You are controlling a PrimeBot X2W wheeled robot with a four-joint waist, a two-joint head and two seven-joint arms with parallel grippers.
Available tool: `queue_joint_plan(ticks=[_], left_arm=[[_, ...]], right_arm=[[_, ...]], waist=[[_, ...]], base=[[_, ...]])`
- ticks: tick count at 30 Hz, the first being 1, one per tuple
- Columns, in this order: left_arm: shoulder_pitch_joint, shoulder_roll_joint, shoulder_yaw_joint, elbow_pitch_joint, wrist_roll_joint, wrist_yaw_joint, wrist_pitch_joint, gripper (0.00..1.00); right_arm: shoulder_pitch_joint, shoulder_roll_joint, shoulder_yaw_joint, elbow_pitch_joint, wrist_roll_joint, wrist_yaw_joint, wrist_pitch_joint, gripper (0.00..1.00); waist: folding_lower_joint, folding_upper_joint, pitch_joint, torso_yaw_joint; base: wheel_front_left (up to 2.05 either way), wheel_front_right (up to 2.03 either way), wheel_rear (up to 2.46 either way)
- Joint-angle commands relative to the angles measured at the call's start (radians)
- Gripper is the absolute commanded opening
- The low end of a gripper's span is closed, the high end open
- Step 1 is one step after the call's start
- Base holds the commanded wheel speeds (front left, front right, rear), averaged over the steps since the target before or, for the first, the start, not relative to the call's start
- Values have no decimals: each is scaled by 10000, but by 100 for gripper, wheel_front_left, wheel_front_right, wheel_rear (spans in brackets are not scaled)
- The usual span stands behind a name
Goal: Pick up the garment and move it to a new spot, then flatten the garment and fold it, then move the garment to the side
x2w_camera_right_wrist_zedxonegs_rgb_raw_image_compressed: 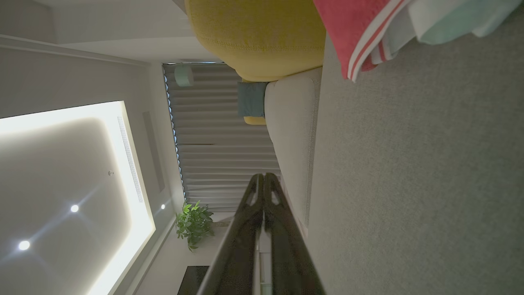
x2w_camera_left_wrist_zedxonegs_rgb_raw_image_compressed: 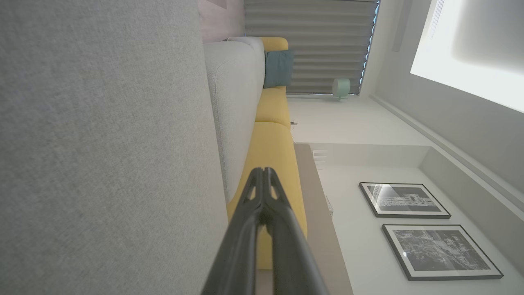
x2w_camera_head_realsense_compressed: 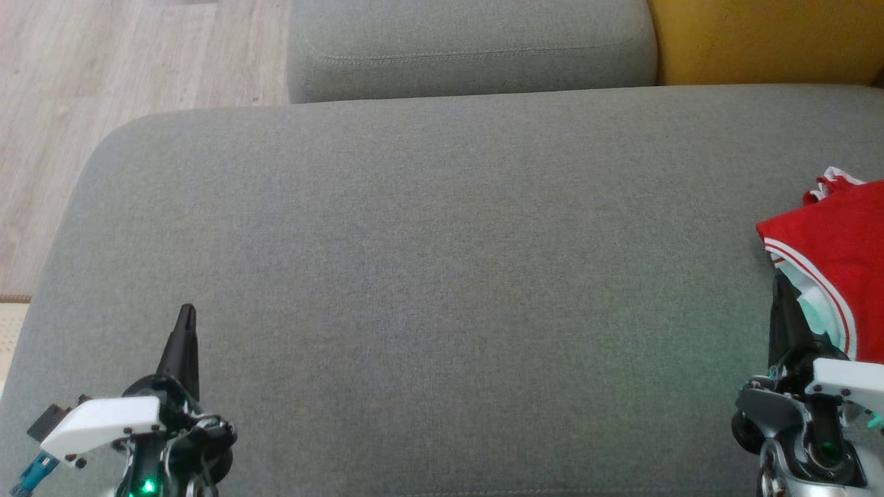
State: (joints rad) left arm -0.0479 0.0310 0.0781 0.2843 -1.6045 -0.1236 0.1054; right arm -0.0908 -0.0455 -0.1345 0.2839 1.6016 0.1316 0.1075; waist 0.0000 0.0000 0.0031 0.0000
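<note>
The garment [x2w_camera_head_realsense_compressed: 832,238] is red with white stripes and a pale white and mint lining. It lies bunched at the right edge of the grey seat cushion [x2w_camera_head_realsense_compressed: 428,241] and runs out of the head view. In the right wrist view the garment [x2w_camera_right_wrist_zedxonegs_rgb_raw_image_compressed: 352,32] sits at the top, well past the fingertips. My right gripper [x2w_camera_head_realsense_compressed: 779,281] is shut and empty, its tips just beside the garment's lower left edge; the closed fingers [x2w_camera_right_wrist_zedxonegs_rgb_raw_image_compressed: 282,229] hold nothing. My left gripper [x2w_camera_head_realsense_compressed: 186,312] is shut and empty at the lower left, well above the bare cushion, far from the garment.
A grey back cushion [x2w_camera_head_realsense_compressed: 469,48] stands behind the seat, with a yellow cushion [x2w_camera_head_realsense_compressed: 766,38] to its right. Wooden floor [x2w_camera_head_realsense_compressed: 103,69] lies past the seat's rounded left edge, and a strip of pale rug [x2w_camera_head_realsense_compressed: 10,324] shows there.
</note>
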Motion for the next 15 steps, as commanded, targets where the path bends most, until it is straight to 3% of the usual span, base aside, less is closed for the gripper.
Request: queue_joint_plan(ticks=[1,15], left_arm=[[-602,192,354,-389,-44,-71,77,0],[-602,192,354,-390,-44,-71,76,0]], right_arm=[[-171,-47,207,-391,70,-9,57,0],[-171,-47,208,-391,71,-9,57,0]], waist=[[0,0,0,0],[0,0,0,0]], base=[[0,0,0],[0,0,0]])
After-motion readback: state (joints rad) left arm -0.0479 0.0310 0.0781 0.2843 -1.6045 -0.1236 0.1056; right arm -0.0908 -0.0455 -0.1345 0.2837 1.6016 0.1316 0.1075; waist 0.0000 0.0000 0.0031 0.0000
